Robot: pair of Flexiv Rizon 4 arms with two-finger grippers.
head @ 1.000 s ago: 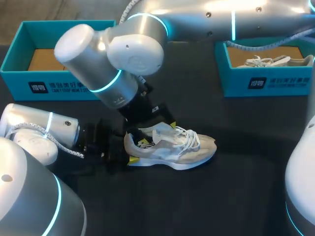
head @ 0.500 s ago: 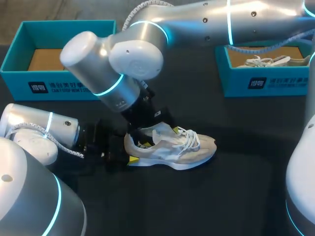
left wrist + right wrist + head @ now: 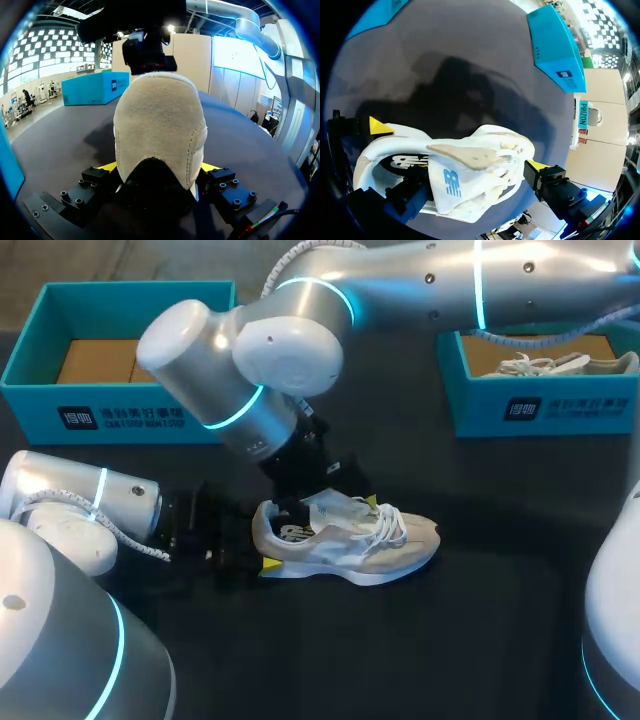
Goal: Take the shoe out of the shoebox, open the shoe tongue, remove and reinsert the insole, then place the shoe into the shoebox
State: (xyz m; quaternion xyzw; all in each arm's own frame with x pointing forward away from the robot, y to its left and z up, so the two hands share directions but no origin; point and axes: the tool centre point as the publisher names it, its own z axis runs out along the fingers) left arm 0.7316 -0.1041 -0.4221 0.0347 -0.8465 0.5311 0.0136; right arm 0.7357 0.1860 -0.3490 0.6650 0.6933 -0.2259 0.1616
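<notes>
A beige and white shoe [image 3: 350,536] lies on its sole on the black table, toe to the right. My left gripper [image 3: 261,542] is at its heel; in the left wrist view the heel [image 3: 159,120] fills the gap, with a yellow tip touching each side of my left gripper [image 3: 159,169]. My right gripper [image 3: 326,498] comes down over the shoe's mouth. In the right wrist view it [image 3: 479,172] stands open astride the lifted tongue [image 3: 470,172], one finger [image 3: 407,196] inside the shoe, the other [image 3: 547,176] outside by the laces.
An open teal shoebox [image 3: 120,416] stands at the back left, showing a brown cardboard bottom. A second teal box [image 3: 545,408] at the back right holds another pale shoe [image 3: 555,364]. My right arm's big elbow hangs over the table's middle.
My right arm has shifted to the right and its gripper has sunk closer onto the shoe's tongue. The shoe and the left gripper have stayed put.
</notes>
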